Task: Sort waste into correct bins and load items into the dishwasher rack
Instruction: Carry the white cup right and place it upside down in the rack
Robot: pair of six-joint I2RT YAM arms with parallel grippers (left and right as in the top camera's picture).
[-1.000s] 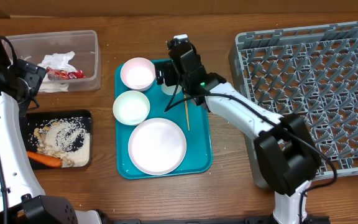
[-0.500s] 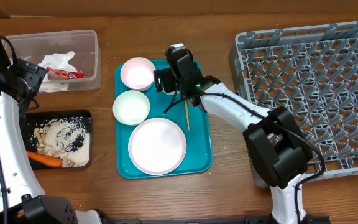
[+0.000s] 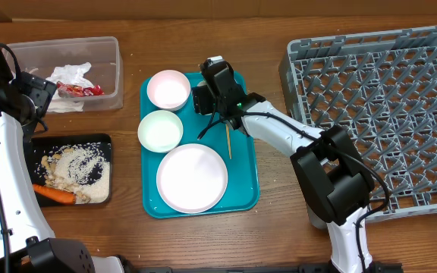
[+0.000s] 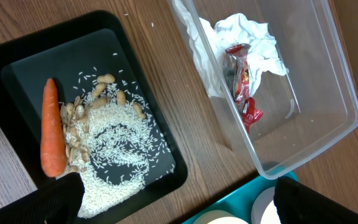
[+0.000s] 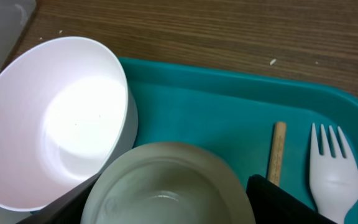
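My right gripper (image 3: pixel 206 99) is at the teal tray's back, closing on the white cup (image 5: pixel 166 186), which is between its fingers (image 5: pixel 166 208). The white fork (image 5: pixel 334 168) and the wooden stick (image 3: pixel 228 141) lie just to the right; the stick also shows in the right wrist view (image 5: pixel 277 152). Two white bowls (image 3: pixel 168 89) (image 3: pixel 160 130) and the round plate (image 3: pixel 192 177) sit on the tray. My left gripper (image 3: pixel 35 92) is open and empty (image 4: pixel 179 205) between the clear tub (image 3: pixel 109 53) and the black tray (image 3: pixel 106 141). The grey rack (image 3: pixel 385 98) is at the right.
The tub holds napkins (image 4: pixel 247 31) and a red wrapper (image 4: pixel 244 81). The black tray (image 4: pixel 17 62) holds a carrot (image 4: pixel 53 127), nuts and rice (image 4: pixel 110 155). The teal tray (image 3: pixel 245 189) lies mid-table. One bowl (image 5: pixel 55 143) touches the cup's left side.
My right gripper has shifted down over the cup, which it now covers in the overhead view. The left arm has not moved.
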